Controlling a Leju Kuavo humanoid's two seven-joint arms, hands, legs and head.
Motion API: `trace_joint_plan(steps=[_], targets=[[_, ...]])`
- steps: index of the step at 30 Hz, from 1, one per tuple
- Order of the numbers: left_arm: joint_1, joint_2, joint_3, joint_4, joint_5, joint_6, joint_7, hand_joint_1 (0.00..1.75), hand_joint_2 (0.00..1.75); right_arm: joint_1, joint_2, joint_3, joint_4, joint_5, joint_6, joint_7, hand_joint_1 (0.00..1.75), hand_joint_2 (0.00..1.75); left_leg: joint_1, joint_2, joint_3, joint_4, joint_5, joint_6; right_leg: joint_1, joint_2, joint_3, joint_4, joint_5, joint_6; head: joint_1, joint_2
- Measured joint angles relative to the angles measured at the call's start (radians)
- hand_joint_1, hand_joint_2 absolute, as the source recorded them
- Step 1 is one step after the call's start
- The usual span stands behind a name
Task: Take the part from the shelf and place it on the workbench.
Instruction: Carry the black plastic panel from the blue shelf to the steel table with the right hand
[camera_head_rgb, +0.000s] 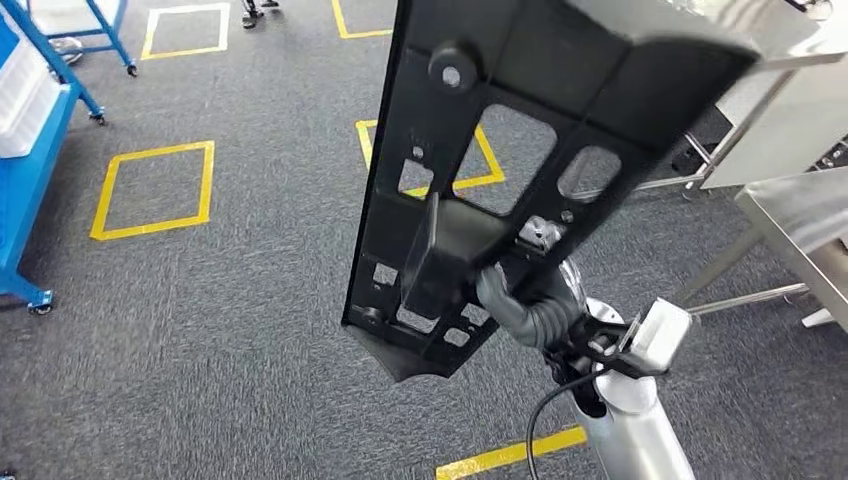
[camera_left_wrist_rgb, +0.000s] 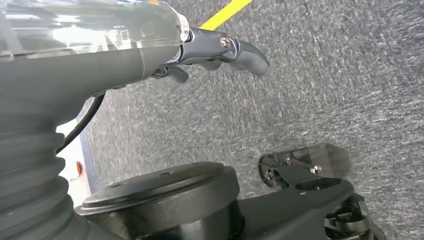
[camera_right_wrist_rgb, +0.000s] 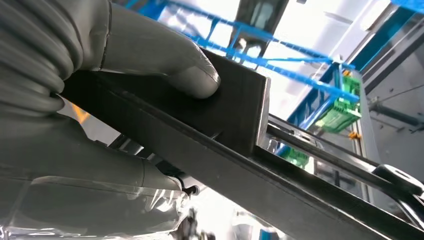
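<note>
A long black plastic part (camera_head_rgb: 530, 80) with several cut-outs and a raised block is held up above the carpet in the head view. My right hand (camera_head_rgb: 522, 300) grips it from underneath, near its lower end. In the right wrist view the grey thumb (camera_right_wrist_rgb: 170, 65) presses on the part's raised block (camera_right_wrist_rgb: 235, 110). The part's upper end reaches toward a steel workbench (camera_head_rgb: 790, 205) at the right. My left hand (camera_left_wrist_rgb: 220, 50) hangs over the carpet, holding nothing, with its fingers stretched out.
A blue wheeled shelf (camera_head_rgb: 25, 170) with a white bin stands at the far left. Yellow taped squares (camera_head_rgb: 155, 188) mark the grey carpet. A second metal table (camera_head_rgb: 790, 50) stands at the upper right, with its legs close to the part.
</note>
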Motion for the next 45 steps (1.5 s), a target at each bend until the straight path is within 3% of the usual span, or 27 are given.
trace_joint_plan(steps=[1,3,5,7,8,10,12,14,16,17,19,21,23,24,26,28,29,31,33,35,37,38,39,41,42,44,45], targets=[[-0.001,0.001,0.0,0.0,-0.004,-0.002,0.002,0.0,1.75,0.023,-0.003,0.0,-0.024,0.03,0.004,-0.014,1.75,1.75,0.002,0.003,0.004,0.001,-0.005,-0.007,-0.001,0.013,0.002,-0.002,-0.001,-0.006,0.0,0.0],[-0.001,0.002,-0.001,0.0,-0.012,-0.007,0.005,0.0,1.75,0.063,-0.008,0.001,-0.064,0.08,0.011,-0.04,1.75,1.75,0.008,-0.029,-0.001,0.033,-0.033,-0.017,-0.006,0.037,0.009,-0.007,-0.001,-0.019,0.0,0.0],[-0.004,0.003,-0.002,0.0,-0.016,-0.013,0.003,0.0,1.75,0.094,-0.01,0.003,-0.091,0.111,0.011,-0.056,1.75,1.75,0.012,-0.078,-0.05,0.145,-0.091,-0.021,-0.008,0.061,0.013,-0.01,-0.001,-0.029,0.0,0.0],[-0.011,0.004,-0.002,0.0,-0.017,-0.017,-0.001,0.0,1.75,0.124,-0.011,0.007,-0.106,0.13,0.009,-0.065,1.75,1.75,0.01,-0.091,-0.112,0.27,-0.135,-0.022,-0.005,0.089,0.015,-0.009,-0.003,-0.034,0.0,0.0],[-0.014,0.004,-0.002,0.0,-0.018,-0.018,-0.002,0.0,1.75,0.137,-0.012,0.009,-0.111,0.136,0.009,-0.068,1.75,1.75,0.01,-0.092,-0.126,0.293,-0.131,-0.021,-0.003,0.104,0.017,-0.008,-0.003,-0.034,0.0,0.0],[-0.015,0.004,-0.003,0.0,-0.021,-0.018,-0.002,0.0,1.75,0.154,-0.014,0.012,-0.118,0.14,0.008,-0.074,1.75,1.75,0.01,-0.099,-0.102,0.225,-0.069,-0.015,-0.002,0.135,0.021,-0.006,-0.005,-0.033,0.0,0.0],[-0.009,0.005,-0.005,0.0,-0.022,-0.018,-0.001,0.0,1.75,0.159,-0.017,0.012,-0.123,0.136,0.008,-0.078,1.75,1.75,0.011,-0.138,-0.05,0.094,-0.006,-0.005,-0.002,0.165,0.021,-0.001,-0.007,-0.028,0.0,0.0],[-0.004,0.006,-0.006,0.0,-0.021,-0.018,-0.005,0.0,1.75,0.159,-0.02,0.012,-0.124,0.126,0.007,-0.081,1.75,1.75,0.01,-0.17,-0.023,0.027,0.006,0.003,-0.005,0.189,0.013,0.002,-0.006,-0.016,0.0,0.0],[-0.004,0.006,-0.007,0.0,-0.019,-0.018,-0.009,0.0,1.75,0.159,-0.024,0.012,-0.125,0.118,0.005,-0.083,1.75,1.75,0.009,-0.161,-0.017,0.014,0.005,0.011,-0.007,0.208,0.008,-0.001,-0.001,-0.001,0.0,0.0],[-0.005,0.005,-0.008,0.0,-0.018,-0.018,-0.01,0.0,1.75,0.16,-0.026,0.012,-0.126,0.116,0.005,-0.084,1.75,1.75,0.011,-0.151,-0.014,0.007,0.009,0.018,-0.006,0.201,0.005,0.002,-0.003,0.005,0.0,0.0],[-0.004,0.003,-0.008,0.0,-0.018,-0.017,-0.012,0.0,1.75,0.157,-0.031,0.012,-0.128,0.114,0.004,-0.085,1.75,1.75,0.016,-0.127,-0.008,-0.006,0.016,0.03,-0.003,0.152,-0.021,0.056,-0.037,0.014,0.0,0.0],[0.0,0.003,-0.008,0.0,-0.018,-0.016,-0.013,0.0,1.75,0.155,-0.033,0.012,-0.129,0.113,0.003,-0.085,1.75,1.75,0.013,-0.101,-0.007,-0.009,0.016,0.037,-0.007,0.097,-0.082,0.18,-0.1,0.023,0.0,0.0],[0.003,0.003,-0.008,0.0,-0.017,-0.015,-0.013,0.0,1.75,0.156,-0.036,0.012,-0.129,0.111,0.003,-0.084,1.75,1.75,0.011,-0.075,-0.006,-0.008,0.013,0.036,-0.014,0.08,-0.128,0.269,-0.124,0.032,0.0,0.0],[0.003,0.003,-0.008,0.0,-0.016,-0.015,-0.013,0.0,1.75,0.157,-0.038,0.012,-0.129,0.109,0.003,-0.084,1.75,1.75,0.011,-0.062,-0.005,-0.007,0.01,0.034,-0.017,0.076,-0.124,0.262,-0.109,0.035,0.0,0.0],[0.003,0.003,-0.008,0.0,-0.015,-0.013,-0.013,0.0,1.75,0.157,-0.039,0.012,-0.129,0.103,0.003,-0.084,1.75,1.75,0.012,-0.041,0.002,-0.004,0.002,0.028,-0.021,0.053,-0.061,0.145,-0.044,0.037,0.0,0.0],[0.003,0.003,-0.008,0.0,-0.015,-0.012,-0.014,0.0,1.75,0.158,-0.04,0.012,-0.129,0.099,0.0,-0.087,1.75,1.75,0.006,-0.024,0.009,0.0,-0.008,0.017,-0.014,0.015,0.0,0.031,-0.009,0.027,0.0,0.0],[0.003,0.003,-0.008,0.0,-0.014,-0.011,-0.014,0.0,1.75,0.159,-0.04,0.012,-0.129,0.098,-0.002,-0.09,1.75,1.75,0.004,-0.017,0.012,0.001,-0.012,0.012,-0.011,0.005,0.012,0.007,-0.007,0.019,0.0,0.0],[0.001,0.003,-0.008,0.0,-0.013,-0.01,-0.013,0.0,1.75,0.166,-0.04,0.01,-0.13,0.096,-0.008,-0.095,1.75,1.75,0.001,0.001,0.019,0.0,-0.018,0.0,-0.006,0.02,0.011,0.003,-0.011,0.005,0.0,0.0],[-0.001,0.004,-0.008,0.0,-0.012,-0.01,-0.01,0.0,1.75,0.174,-0.041,0.009,-0.13,0.093,-0.009,-0.104,1.75,1.75,0.006,-0.016,0.018,0.019,-0.037,-0.012,-0.01,0.042,0.014,-0.002,-0.01,-0.008,0.0,0.0],[-0.002,0.004,-0.008,0.0,-0.01,-0.011,-0.002,0.0,1.75,0.179,-0.042,0.008,-0.129,0.089,-0.007,-0.117,1.75,1.75,0.01,-0.064,-0.022,0.111,-0.089,-0.02,-0.015,0.062,0.018,-0.007,-0.008,-0.019,0.0,0.0],[-0.008,0.005,-0.007,0.0,-0.008,-0.012,0.006,0.0,1.75,0.183,-0.043,0.008,-0.126,0.088,-0.005,-0.125,1.75,1.75,0.011,-0.088,-0.091,0.249,-0.144,-0.021,-0.013,0.083,0.019,-0.006,-0.009,-0.024,0.0,0.0],[-0.011,0.005,-0.007,0.0,-0.009,-0.012,0.01,0.0,1.75,0.185,-0.043,0.008,-0.123,0.088,-0.005,-0.127,1.75,1.75,0.01,-0.091,-0.114,0.293,-0.152,-0.021,-0.012,0.095,0.02,-0.006,-0.01,-0.024,0.0,0.0],[-0.014,0.005,-0.008,0.0,-0.01,-0.013,0.012,0.0,1.75,0.186,-0.043,0.008,-0.121,0.089,-0.006,-0.126,1.75,1.75,0.011,-0.091,-0.12,0.299,-0.138,-0.02,-0.011,0.109,0.021,-0.005,-0.01,-0.025,0.0,0.0],[-0.013,0.006,-0.008,0.0,-0.014,-0.014,0.011,0.0,1.75,0.186,-0.043,0.008,-0.118,0.091,-0.008,-0.122,1.75,1.75,0.011,-0.105,-0.083,0.202,-0.064,-0.014,-0.011,0.138,0.025,-0.002,-0.011,-0.023,0.0,0.0],[-0.009,0.008,-0.008,0.0,-0.015,-0.014,0.007,0.0,1.75,0.184,-0.043,0.008,-0.118,0.093,-0.008,-0.117,1.75,1.75,0.011,-0.127,-0.057,0.133,-0.028,-0.01,-0.01,0.151,0.025,0.0,-0.012,-0.02,0.0,0.0],[-0.002,0.01,-0.008,0.0,-0.013,-0.013,-0.009,0.0,1.75,0.179,-0.042,0.008,-0.116,0.096,-0.009,-0.104,1.75,1.75,0.012,-0.165,-0.023,0.037,0.002,-0.002,-0.011,0.175,0.018,0.004,-0.011,-0.01,0.0,0.0],[-0.001,0.011,-0.008,0.0,-0.011,-0.012,-0.017,0.0,1.75,0.177,-0.042,0.008,-0.116,0.097,-0.009,-0.097,1.75,1.75,0.011,-0.173,-0.02,0.024,-0.001,0.003,-0.012,0.185,0.013,0.004,-0.008,-0.002,0.0,0.0]])
